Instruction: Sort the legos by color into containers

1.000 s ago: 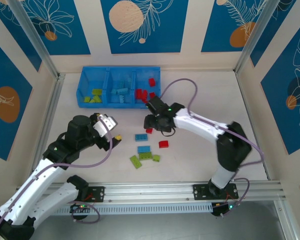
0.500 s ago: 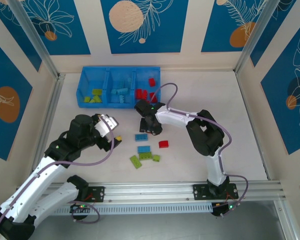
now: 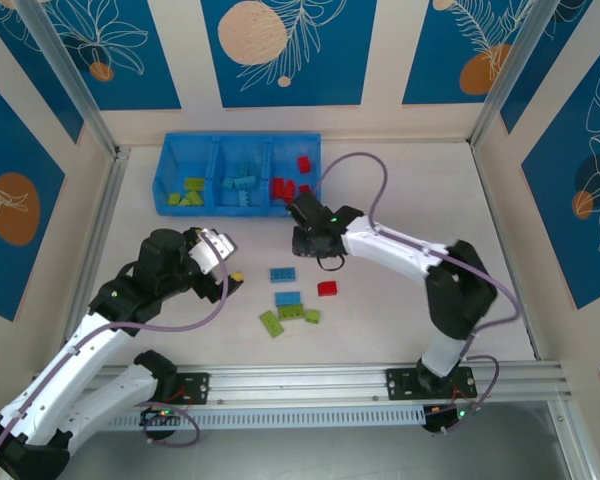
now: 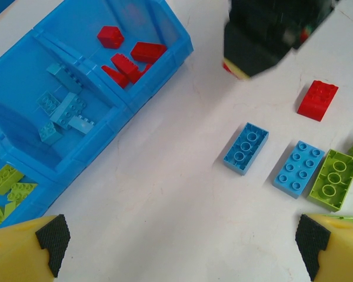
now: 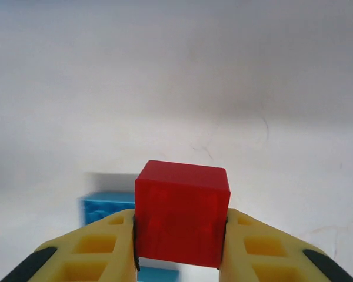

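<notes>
The left arm [image 3: 110,310] is bent at the near left, and the left gripper [image 4: 179,241] points down with its fingers spread wide. The right arm [image 3: 410,255] reaches far and left, and the right gripper [image 5: 181,252] is closed on a red lego [image 5: 182,211].

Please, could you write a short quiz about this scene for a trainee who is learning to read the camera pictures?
1. True or false: the right gripper is shut on a red lego.
2. In the top view, which compartment of the blue bin holds the green legos? A) left B) middle C) right
3. Fill in: ___ light blue legos lie loose on the table.
Key: 1 true; 2 A; 3 two.
</notes>
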Controlling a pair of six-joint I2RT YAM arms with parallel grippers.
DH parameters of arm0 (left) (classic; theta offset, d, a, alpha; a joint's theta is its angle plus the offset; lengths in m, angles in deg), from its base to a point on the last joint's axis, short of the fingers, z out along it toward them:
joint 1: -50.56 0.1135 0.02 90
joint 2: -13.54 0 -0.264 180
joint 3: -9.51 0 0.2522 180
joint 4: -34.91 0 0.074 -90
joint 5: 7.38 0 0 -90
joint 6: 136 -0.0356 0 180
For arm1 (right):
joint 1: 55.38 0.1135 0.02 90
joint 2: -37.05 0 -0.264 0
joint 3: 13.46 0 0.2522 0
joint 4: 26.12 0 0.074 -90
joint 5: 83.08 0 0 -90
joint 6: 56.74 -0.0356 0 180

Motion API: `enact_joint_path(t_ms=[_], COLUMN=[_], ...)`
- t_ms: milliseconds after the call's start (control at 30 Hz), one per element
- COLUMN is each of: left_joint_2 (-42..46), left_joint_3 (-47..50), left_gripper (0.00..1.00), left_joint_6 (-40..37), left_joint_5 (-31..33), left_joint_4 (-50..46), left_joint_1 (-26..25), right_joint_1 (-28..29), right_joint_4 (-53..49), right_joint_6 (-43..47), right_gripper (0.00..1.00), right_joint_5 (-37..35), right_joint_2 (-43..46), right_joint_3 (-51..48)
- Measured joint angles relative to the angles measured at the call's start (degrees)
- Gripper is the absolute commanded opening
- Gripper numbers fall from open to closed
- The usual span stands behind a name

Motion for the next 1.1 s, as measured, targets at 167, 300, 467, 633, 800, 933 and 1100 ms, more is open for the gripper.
enact_joint_path(t_ms=[167, 300, 467, 633, 800, 933, 1100], left_joint_2=[0.00, 0.00, 0.02, 0.02, 0.00, 0.00, 0.00], left_joint_3=[0.00, 0.00, -0.02, 0.00, 0.00, 0.00, -0.02], left_gripper=[1.00, 1.00, 1.00, 1.00, 1.00, 1.00, 1.00], left_joint_6=[0.00, -0.02, -0.02, -0.02, -0.02, -0.02, 0.00], left_joint_5=[0.00, 0.22, 0.57, 0.63, 0.63, 0.63, 0.61], left_joint_4=[0.00, 0.00, 0.00, 0.00, 0.00, 0.00, 0.00], left_joint_1=[0.00, 0.00, 0.00, 0.00, 0.00, 0.00, -0.02], right_joint_1=[-0.72, -3.85, -7.69, -11.30, -13.53, -12.85, -9.44], right_joint_4=[7.34, 6.27, 1.03, -4.42, -10.86, -13.51, -12.11], right_joint_6=[10.60, 17.46, 22.99, 27.08, 30.05, 30.62, 29.22], right_gripper=[0.22, 0.25, 0.35, 0.66, 0.69, 0.69, 0.71], right_joint_5=[-2.78, -5.29, -7.87, -7.13, -5.86, -5.03, -3.13], right_joint_2=[1.46, -11.13, -27.63, -38.86, -43.45, -39.30, -17.75], right_joint_3=[5.09, 21.66, 41.33, 56.68, 69.79, 68.94, 43.23])
